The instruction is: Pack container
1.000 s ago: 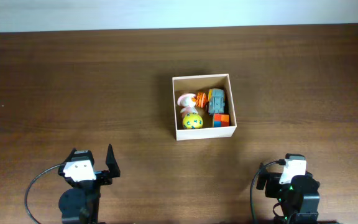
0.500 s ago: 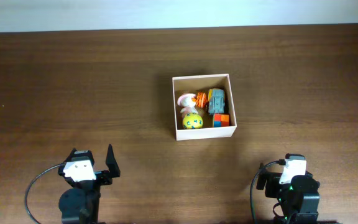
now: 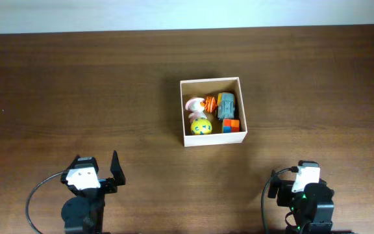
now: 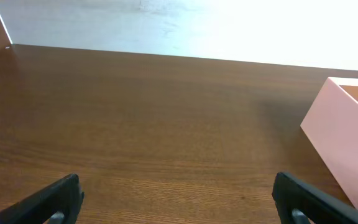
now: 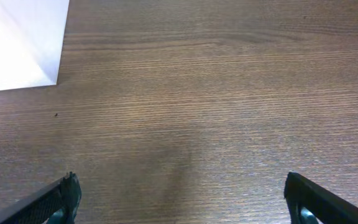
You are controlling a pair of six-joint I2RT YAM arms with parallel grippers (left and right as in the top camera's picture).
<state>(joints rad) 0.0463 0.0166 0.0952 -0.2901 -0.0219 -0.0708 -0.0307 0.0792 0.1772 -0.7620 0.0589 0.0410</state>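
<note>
The container [image 3: 182, 114], a square white-walled box with a tan inside, stands at the table's middle. In it lie a yellow ball toy [image 3: 201, 126], a pink and white toy [image 3: 193, 104], an orange toy [image 3: 210, 102], a grey-blue toy [image 3: 226, 106] and an orange and blue cube [image 3: 231, 125]. Its wall shows at the right of the left wrist view [image 4: 347, 143] and at the top left of the right wrist view [image 5: 17, 43]. My left gripper [image 4: 179, 202] is open and empty near the front left. My right gripper [image 5: 182, 202] is open and empty near the front right.
The brown wooden table [image 3: 76, 91] surrounds the box. A pale wall strip [image 3: 174, 13] runs along the table's far edge. Black cables loop beside both arm bases [image 3: 34, 195].
</note>
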